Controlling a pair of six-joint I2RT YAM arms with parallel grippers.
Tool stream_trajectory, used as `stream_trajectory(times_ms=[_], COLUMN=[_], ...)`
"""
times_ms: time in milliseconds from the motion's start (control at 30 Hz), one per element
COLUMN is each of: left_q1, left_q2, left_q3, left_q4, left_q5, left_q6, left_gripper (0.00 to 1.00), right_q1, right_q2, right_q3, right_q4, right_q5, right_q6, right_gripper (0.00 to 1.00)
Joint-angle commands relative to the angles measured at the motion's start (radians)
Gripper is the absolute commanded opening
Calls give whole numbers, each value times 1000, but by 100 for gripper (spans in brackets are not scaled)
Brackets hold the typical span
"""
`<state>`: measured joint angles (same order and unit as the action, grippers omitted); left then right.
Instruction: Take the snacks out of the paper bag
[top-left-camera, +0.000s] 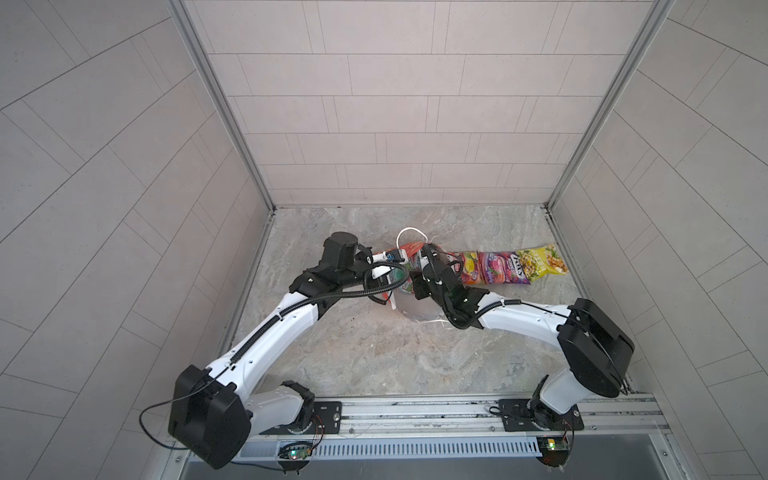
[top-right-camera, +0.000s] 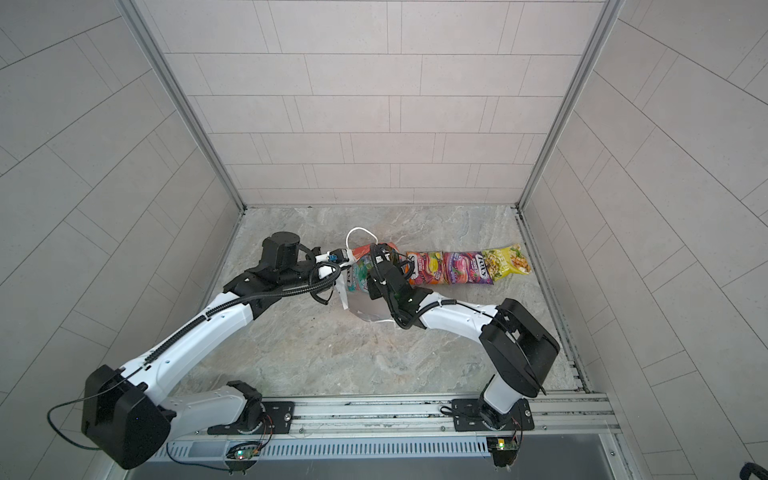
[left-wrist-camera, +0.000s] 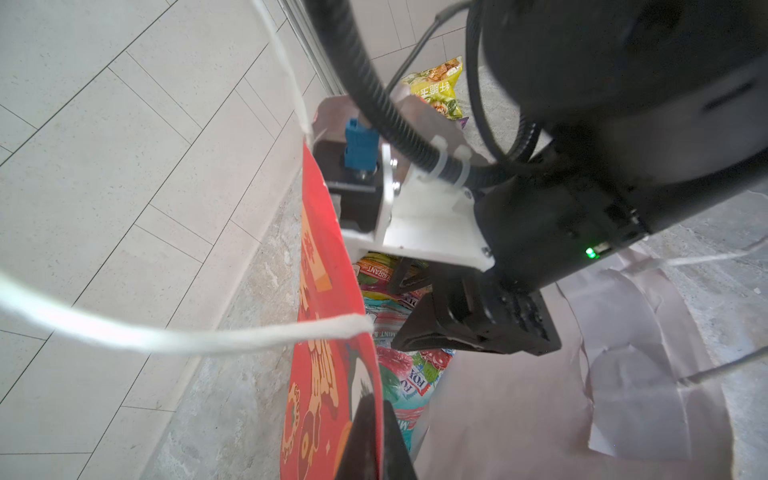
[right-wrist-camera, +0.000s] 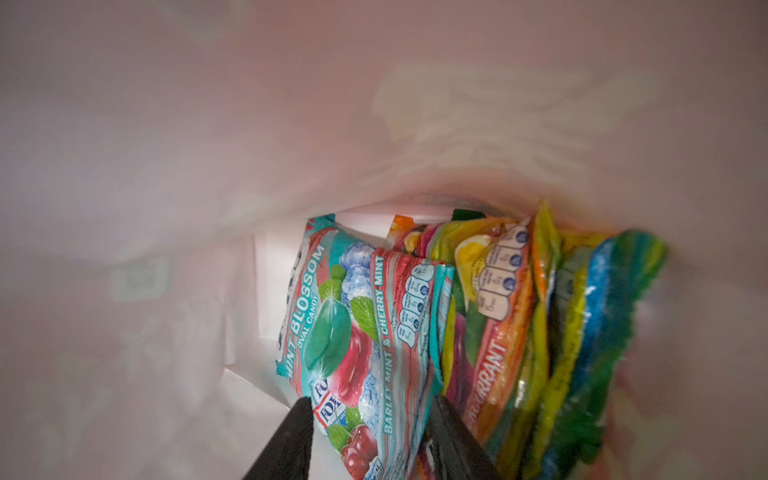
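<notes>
While my left hand (left-wrist-camera: 374, 436) pinches the paper bag (left-wrist-camera: 324, 249) by its rim, my right hand (right-wrist-camera: 372, 409) sits inside it, open astride one folded teal snack (right-wrist-camera: 374, 332); closing could grab it, let it slip, or snag the paper wall.

Right wrist view, lower middle: teal packet (right-wrist-camera: 316, 307) reads "MINT BLOSSOM OVAL CANDY", partial "FOX". Same teal packet (right-wrist-camera: 409, 332) also reads: "BARLEY MINT & CHERRY MINT". Orange packet (right-wrist-camera: 494, 365): "...RRANT". Top view, right of centre: purple packet (top-left-camera: 505, 268), "FOX'S".
</notes>
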<state>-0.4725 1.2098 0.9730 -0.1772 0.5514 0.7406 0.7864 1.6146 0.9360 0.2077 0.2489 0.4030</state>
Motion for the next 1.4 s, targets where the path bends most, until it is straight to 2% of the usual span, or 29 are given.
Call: stream_trajectory(times_ms=[0, 267, 500, 700, 933, 1133, 1367], left_q1=[-8, -8, -8, -8, -8, -8, -8], left_q2=[-5, -7, -10, -7, 2, 4, 5], left_q3=[3, 3, -1, -5, -4, -4, -5], left_q4=[1, 4, 7, 17, 19, 18, 15], left_q5=[41, 45, 46, 46, 33, 21, 6], left_q6=[0, -1, -1, -1, 3, 4, 5], left_gripper=[0, 0, 0, 0, 0, 0, 0], right_q1=[-3, -4, -9, -13, -13, -22, -22], right_q2=[53, 188, 291, 323, 265, 188, 65], right_q3=[34, 114, 161, 129, 56, -5, -64], right_q4=[-44, -98, -80, 58, 245, 329, 314], right_q5=[43, 131, 152, 153, -30, -166, -198], right_q6=[42, 146, 173, 167, 114, 102, 73], right_gripper=[49, 58, 57, 33, 12, 5, 0])
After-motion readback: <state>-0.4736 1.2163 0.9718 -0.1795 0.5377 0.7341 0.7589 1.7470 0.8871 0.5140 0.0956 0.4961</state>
